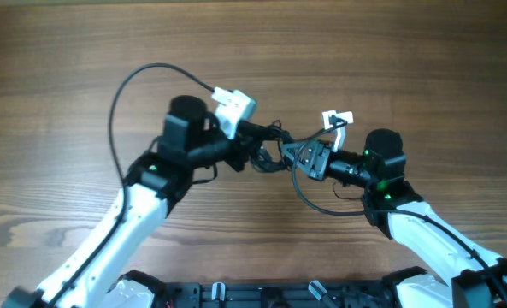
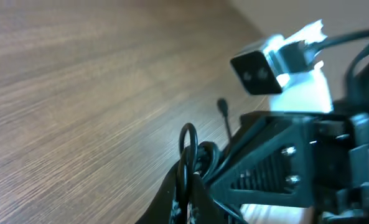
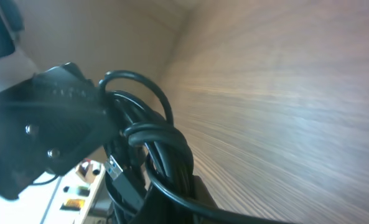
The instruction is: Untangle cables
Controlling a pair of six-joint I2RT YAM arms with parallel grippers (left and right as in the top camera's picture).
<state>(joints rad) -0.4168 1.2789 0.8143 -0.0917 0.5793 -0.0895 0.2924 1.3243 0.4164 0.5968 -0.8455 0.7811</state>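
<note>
Knotted bundle of thin black cables (image 1: 271, 147) at the middle of the wooden table (image 1: 65, 51), long axis drawn left to right, left gripper (image 1: 255, 159) clamped on one end, right gripper (image 1: 289, 156) clamped on the other

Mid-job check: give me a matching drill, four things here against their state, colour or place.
1 cables
2 table
3 left gripper
4 right gripper

A shut on the cables, overhead view's right
B brown wood grain
C black tangle between both arms
D shut on the cables, overhead view's left

Pairs: 1-C, 2-B, 3-D, 4-A
</note>
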